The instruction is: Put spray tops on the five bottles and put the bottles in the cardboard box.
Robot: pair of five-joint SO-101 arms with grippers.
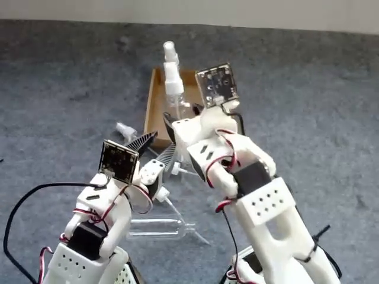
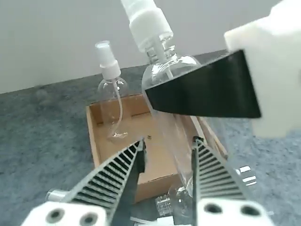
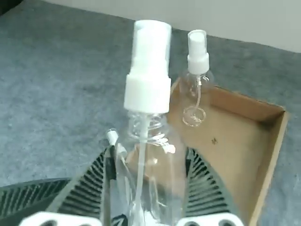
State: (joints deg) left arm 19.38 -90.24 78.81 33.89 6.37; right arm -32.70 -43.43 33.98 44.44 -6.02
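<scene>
R gripper (image 3: 149, 155) jaws pinch capped spray bottle (image 3: 148, 94) upright by 6 o'clock edge of cardboard box (image 3: 225, 141), L gripper (image 2: 168, 141) jaws spread beside; best lower it straight, clear of standing bottle (image 3: 196, 84) at 12 o'clock end.

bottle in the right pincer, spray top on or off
On: a spray top sits on the bottle held by the right pincer, tube running down inside. Whether fully screwed, cannot tell.
</scene>
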